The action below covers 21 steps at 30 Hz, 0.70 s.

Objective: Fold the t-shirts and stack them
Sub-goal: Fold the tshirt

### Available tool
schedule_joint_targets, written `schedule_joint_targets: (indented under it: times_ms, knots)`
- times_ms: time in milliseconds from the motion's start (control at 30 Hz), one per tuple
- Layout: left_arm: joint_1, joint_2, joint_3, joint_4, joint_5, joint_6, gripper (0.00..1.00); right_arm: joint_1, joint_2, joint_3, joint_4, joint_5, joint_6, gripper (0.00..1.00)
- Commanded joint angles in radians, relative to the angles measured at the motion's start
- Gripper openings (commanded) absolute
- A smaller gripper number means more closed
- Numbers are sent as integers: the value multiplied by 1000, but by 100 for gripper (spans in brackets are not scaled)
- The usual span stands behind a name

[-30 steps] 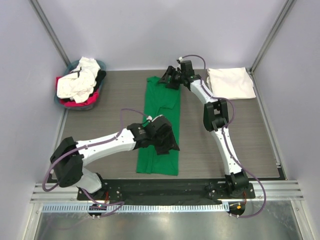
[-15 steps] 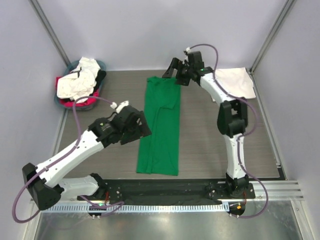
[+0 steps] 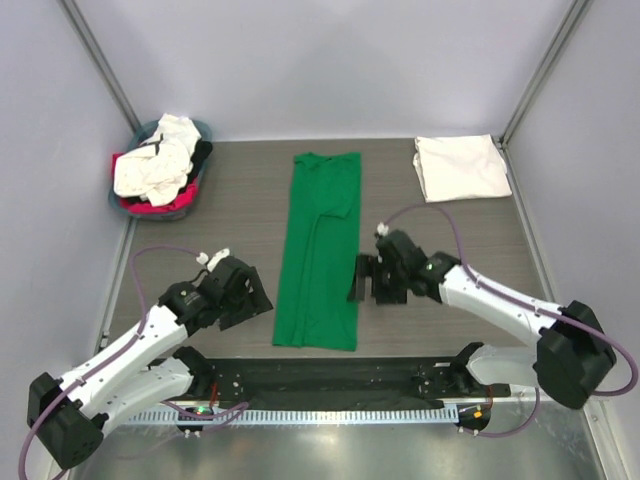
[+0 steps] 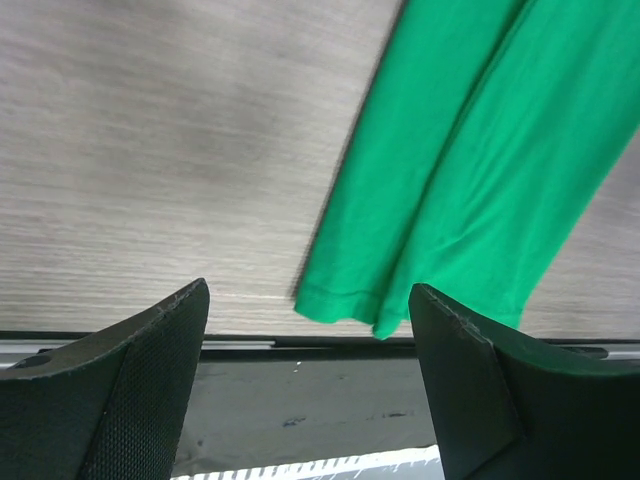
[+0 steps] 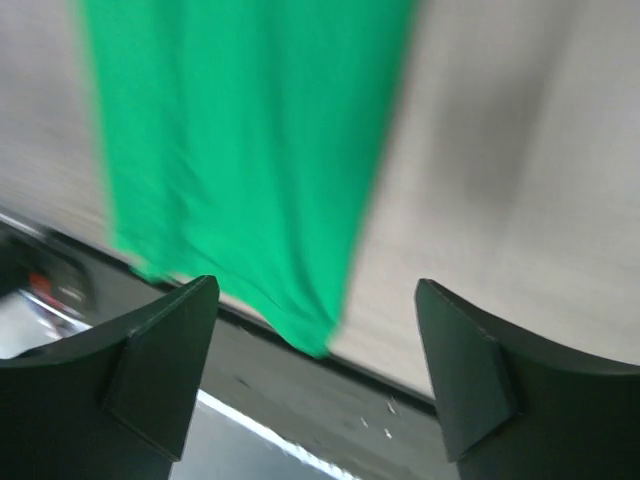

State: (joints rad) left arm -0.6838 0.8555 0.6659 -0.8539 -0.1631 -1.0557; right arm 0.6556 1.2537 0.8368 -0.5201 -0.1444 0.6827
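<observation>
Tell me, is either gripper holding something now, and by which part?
Nothing is held. The left gripper and the right gripper are both open and empty, on either side of the green t-shirt.

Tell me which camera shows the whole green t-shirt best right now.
Top external: the green t-shirt lies in full as a long folded strip, collar to hem. Left wrist shows only its hem end, sharp; right wrist shows that end too, but blurred.

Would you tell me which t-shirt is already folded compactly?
The white t-shirt at the far right corner; the green t-shirt is a long strip, other shirts lie heaped in the basket.
</observation>
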Motion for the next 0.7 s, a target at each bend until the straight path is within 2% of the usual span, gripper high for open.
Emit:
schedule_joint_targets:
  times_ms: [0,133,367,467,567,600,667]
  knots:
    - [9,-48,-60,87,48,-45,80,88,-118,-182,41,72,158,84]
    - [7,-85,-162,147,92,-79,77,194,-160,-321,186,68,256,79]
    - [7,-119,-285,197,145,-125,71,328,-113,-383,295,109,347,74]
    - [6,-136,-327,217,158,-142,67,374,-76,-401,331,127,382,68]
    - [6,-150,-367,257,194,-162,61,395,-56,-413,339,140,394,56]
    - [6,-153,-374,278,200,-167,60,398,-54,-422,341,141,396,49]
    - [6,-157,-396,294,214,-171,60,398,-57,-433,341,173,399,43]
